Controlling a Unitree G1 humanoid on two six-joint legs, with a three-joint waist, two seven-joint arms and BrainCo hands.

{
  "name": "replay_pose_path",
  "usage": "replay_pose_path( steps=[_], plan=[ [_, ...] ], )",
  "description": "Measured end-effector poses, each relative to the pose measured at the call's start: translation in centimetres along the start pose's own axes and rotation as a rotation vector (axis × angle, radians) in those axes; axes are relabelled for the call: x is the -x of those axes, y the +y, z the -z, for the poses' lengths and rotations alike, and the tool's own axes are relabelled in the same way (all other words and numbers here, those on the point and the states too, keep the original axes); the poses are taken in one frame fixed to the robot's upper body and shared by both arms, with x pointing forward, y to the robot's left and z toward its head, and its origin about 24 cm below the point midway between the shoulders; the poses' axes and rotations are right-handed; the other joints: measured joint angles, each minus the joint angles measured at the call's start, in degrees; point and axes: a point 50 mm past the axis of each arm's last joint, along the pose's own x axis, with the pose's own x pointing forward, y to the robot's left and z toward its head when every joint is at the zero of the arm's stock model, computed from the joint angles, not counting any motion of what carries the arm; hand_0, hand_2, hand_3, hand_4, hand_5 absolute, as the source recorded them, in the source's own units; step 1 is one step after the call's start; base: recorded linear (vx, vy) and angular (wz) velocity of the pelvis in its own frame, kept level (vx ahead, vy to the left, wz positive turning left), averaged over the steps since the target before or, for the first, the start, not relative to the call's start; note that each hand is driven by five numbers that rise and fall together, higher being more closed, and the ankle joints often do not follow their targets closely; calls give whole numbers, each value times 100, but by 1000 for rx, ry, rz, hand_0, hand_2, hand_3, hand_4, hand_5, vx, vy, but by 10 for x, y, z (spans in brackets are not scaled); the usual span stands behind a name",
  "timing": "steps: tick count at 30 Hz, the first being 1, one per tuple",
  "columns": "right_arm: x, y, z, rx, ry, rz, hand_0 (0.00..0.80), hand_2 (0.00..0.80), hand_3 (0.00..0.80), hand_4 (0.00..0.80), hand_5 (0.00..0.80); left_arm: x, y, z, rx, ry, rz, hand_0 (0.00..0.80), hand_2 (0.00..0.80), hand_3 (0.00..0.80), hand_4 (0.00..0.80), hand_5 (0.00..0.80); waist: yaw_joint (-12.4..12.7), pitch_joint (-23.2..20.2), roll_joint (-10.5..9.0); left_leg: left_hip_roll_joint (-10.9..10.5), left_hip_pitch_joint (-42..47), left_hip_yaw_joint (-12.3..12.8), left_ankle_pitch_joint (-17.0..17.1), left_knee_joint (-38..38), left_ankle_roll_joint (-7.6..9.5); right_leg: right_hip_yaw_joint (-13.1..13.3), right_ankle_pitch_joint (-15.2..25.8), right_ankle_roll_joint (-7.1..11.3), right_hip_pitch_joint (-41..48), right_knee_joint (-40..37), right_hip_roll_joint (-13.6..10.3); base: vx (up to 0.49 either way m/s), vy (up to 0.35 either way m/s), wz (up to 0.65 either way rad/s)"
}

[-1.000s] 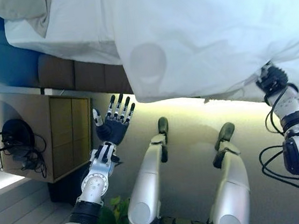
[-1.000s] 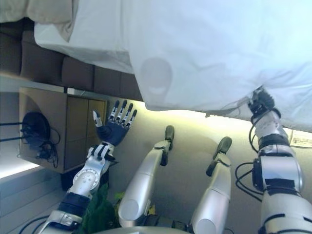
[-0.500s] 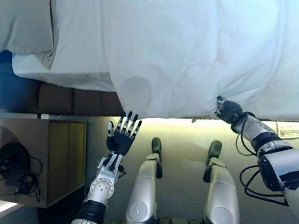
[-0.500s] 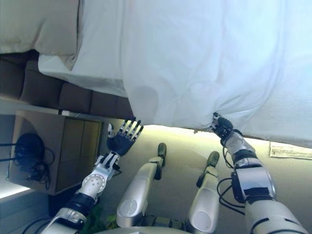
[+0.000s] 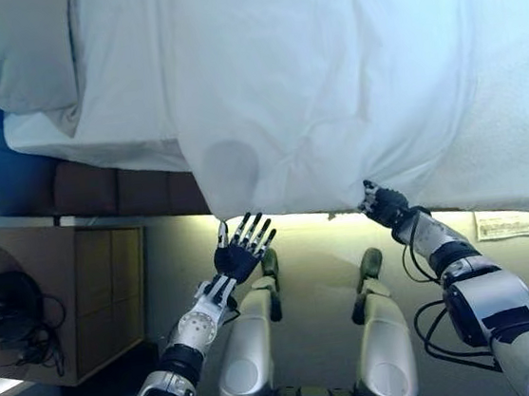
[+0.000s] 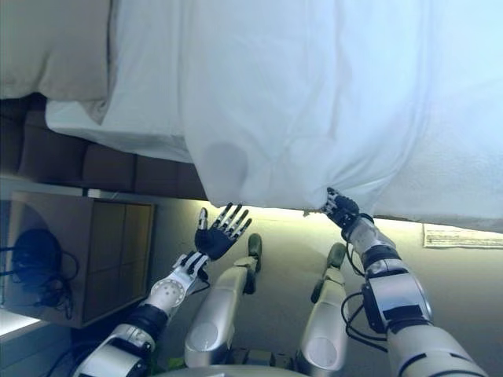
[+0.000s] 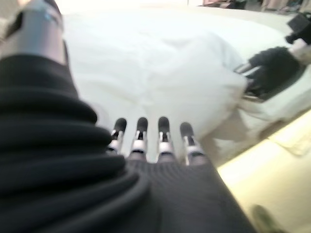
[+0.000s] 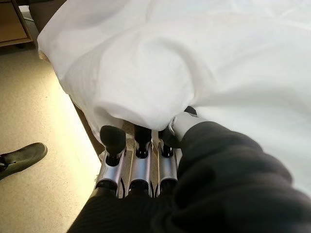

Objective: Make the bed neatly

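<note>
The white duvet (image 5: 327,76) lies spread over the bed (image 5: 91,184), its near edge hanging over the side of the mattress toward the floor. The right robot hand (image 5: 385,205) is at that hanging edge, and its wrist view shows the fingers (image 8: 112,141) curled with cloth bunched against them, so it appears to be grasping the duvet's hem. The left robot hand (image 5: 242,254) hovers just below the duvet's near-left corner, fingers spread and released, holding nothing.

The risk lies in the one-sided hold. If the right robot hand pulls before the left takes the corner, the duvet would likely skew and wrinkle rather than lie square. The grasp also looks shallow, so the thin cloth could slip free. A pillow (image 5: 0,56) sits far left, beside a wooden nightstand (image 5: 75,296).
</note>
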Motion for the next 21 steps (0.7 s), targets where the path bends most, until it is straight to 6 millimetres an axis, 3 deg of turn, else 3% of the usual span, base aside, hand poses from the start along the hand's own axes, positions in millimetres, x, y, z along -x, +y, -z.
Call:
replay_pose_path(
  steps=[4, 13, 21],
  plan=[
    [-3, 16, -4, 29, -13, -55, 800, 800, 800, 800, 800, -15, -9, -15, 37, -17, -27, 0, 0, 0, 0, 0, -140, 40, -187, 98, -291, 25, -34, 134, -44, 65, 49, -15, -271, 26, 101, 14, -24, -10],
    [-7, 63, -7, 81, -47, -226, 800, 800, 800, 800, 800, -46, -53, -80, 29, -224, -49, 0, 0, 0, 0, 0, -534, 83, -668, 420, -963, 95, -124, 495, -167, 201, 145, -163, -920, 105, 410, -14, -41, -16],
    [-1, 69, 3, 74, -42, -289, 800, 800, 800, 800, 800, -46, -66, -113, 58, -394, -107, 0, 0, 0, 0, 0, -827, 107, -967, 513, -1279, 124, -158, 613, -212, 291, 164, -209, -1276, 174, 508, -31, -26, -7]
  ],
)
